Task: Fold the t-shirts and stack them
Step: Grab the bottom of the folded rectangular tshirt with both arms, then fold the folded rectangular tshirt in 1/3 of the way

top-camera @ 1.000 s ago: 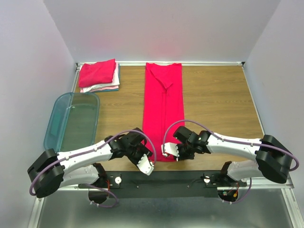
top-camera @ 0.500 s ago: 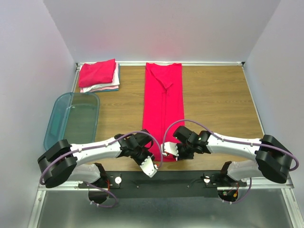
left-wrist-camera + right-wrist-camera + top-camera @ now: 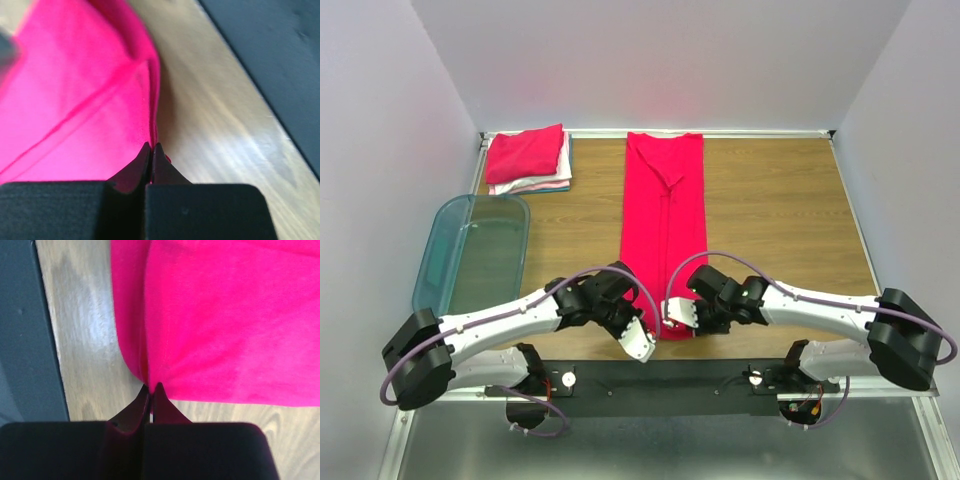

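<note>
The left tool (image 3: 151, 146) has its fingers pressed together on the near-left corner of the red-pink shirt (image 3: 665, 210), a bit of hem nipped between the tips. The right tool (image 3: 151, 386) is closed the same way, pinching the near edge just to the right. The shirt lies flat as a narrow strip running near to far down the middle of the surface (image 3: 780, 210). A folded stack (image 3: 528, 158) sits at the far left corner, with a teal bin (image 3: 435, 245) nearer.
</note>
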